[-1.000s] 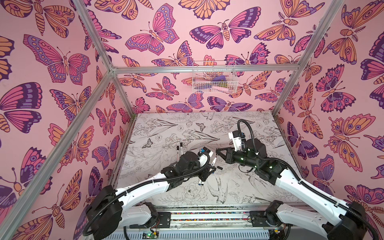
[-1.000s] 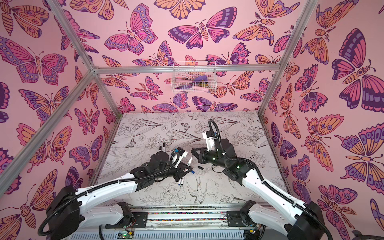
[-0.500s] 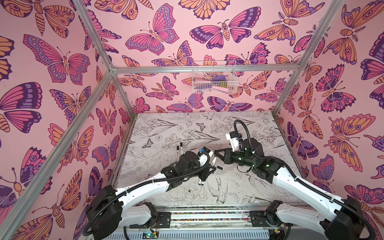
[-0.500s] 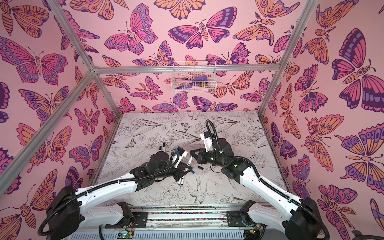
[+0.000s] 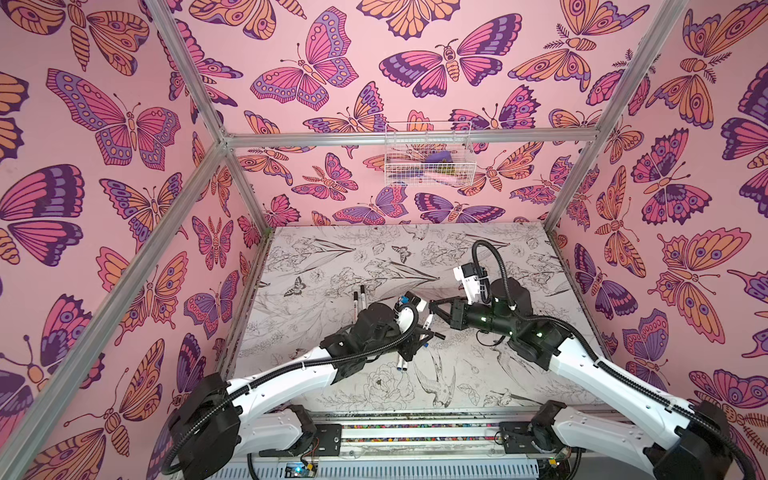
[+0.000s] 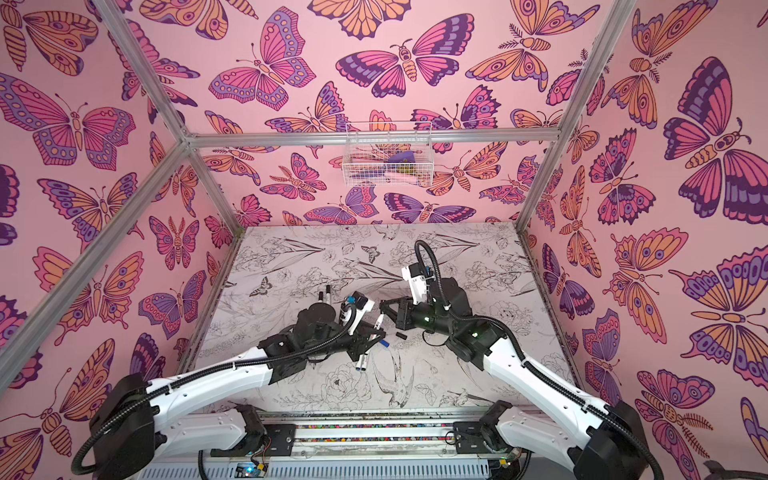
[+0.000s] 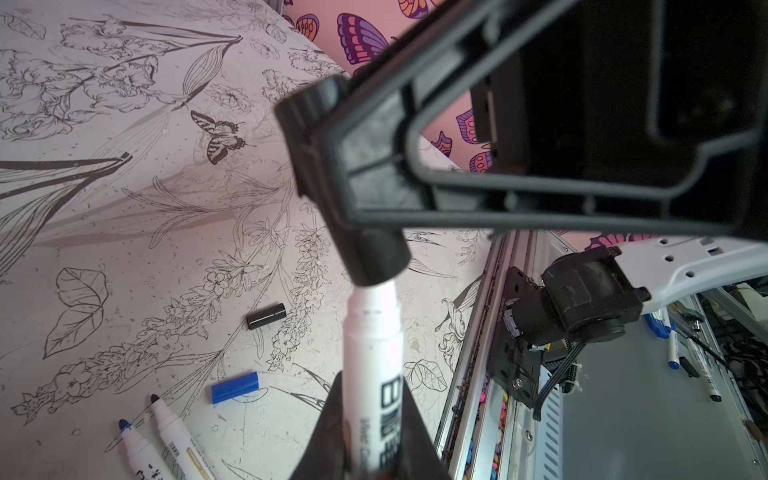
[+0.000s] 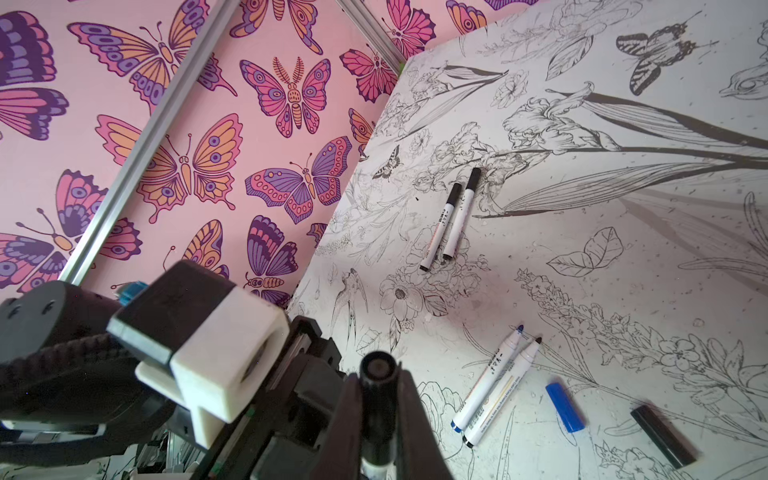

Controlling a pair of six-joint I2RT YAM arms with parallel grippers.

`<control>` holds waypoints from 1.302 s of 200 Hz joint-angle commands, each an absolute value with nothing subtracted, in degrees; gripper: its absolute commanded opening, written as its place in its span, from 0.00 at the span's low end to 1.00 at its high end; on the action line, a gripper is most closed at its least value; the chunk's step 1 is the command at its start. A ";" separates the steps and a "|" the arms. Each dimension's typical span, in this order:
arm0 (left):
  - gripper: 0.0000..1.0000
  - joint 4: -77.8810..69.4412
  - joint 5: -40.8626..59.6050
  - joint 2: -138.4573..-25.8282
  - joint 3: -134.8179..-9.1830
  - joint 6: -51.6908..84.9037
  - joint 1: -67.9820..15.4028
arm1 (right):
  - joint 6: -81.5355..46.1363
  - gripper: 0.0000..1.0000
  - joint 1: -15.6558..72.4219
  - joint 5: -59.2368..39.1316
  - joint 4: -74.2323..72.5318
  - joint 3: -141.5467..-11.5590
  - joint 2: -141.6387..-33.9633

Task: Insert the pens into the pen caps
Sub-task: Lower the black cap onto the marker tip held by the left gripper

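My left gripper (image 7: 374, 399) is shut on a white pen (image 7: 374, 353) held above the mat. My right gripper (image 8: 378, 382) is shut on a black pen cap (image 8: 378, 399), and that cap (image 7: 374, 257) sits over the pen's tip end. In both top views the two grippers meet at mid-table (image 5: 430, 318) (image 6: 380, 320). Two uncapped pens (image 8: 494, 386) lie side by side below, with a loose blue cap (image 8: 565, 407) and a loose black cap (image 8: 663, 436) next to them. Two capped pens (image 8: 453, 220) lie together farther back on the left.
A white wire basket (image 5: 428, 156) hangs on the back wall. Butterfly-print walls with aluminium posts close in three sides of the mat. A metal rail (image 5: 415, 428) with both arm bases runs along the front edge.
The right arm has shifted slightly left, bringing its black cap against the end of the pen in the left gripper. The left arm has held still.
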State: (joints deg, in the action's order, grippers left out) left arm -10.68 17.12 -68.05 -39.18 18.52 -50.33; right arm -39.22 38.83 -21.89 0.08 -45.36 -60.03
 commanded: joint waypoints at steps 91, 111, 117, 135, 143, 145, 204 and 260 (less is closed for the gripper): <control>0.00 -28.72 18.40 -72.33 -45.09 26.18 -44.96 | -39.82 0.00 38.72 -29.18 -3.89 -42.58 -56.09; 0.00 -27.36 18.37 -72.33 -47.84 22.68 -44.69 | -37.91 0.00 38.67 -31.62 -2.36 -42.95 -55.15; 0.00 -26.67 18.45 -72.33 -48.62 21.37 -44.65 | -37.32 0.00 38.68 -32.50 -1.81 -43.11 -55.04; 0.00 -25.84 17.57 -72.33 -49.78 19.04 -44.65 | -34.92 0.00 38.74 -34.80 1.01 -44.33 -54.93; 0.00 -25.80 17.09 -72.34 -49.92 18.36 -44.73 | -33.97 0.00 38.85 -35.87 2.13 -44.94 -54.93; 0.00 -25.83 16.99 -72.34 -49.99 18.24 -44.74 | -33.78 0.00 38.89 -35.97 2.33 -45.05 -54.93; 0.00 -25.80 14.65 -72.35 -48.63 13.37 -46.98 | -30.62 0.10 39.38 -34.89 6.09 -48.68 -54.25; 0.00 -26.70 12.01 -72.33 -45.86 10.59 -50.07 | -29.67 0.16 39.39 -32.87 6.91 -51.32 -54.34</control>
State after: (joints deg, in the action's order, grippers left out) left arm -19.66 18.26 -72.29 -46.22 11.97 -50.00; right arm -30.55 36.47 -22.81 0.21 -50.06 -54.59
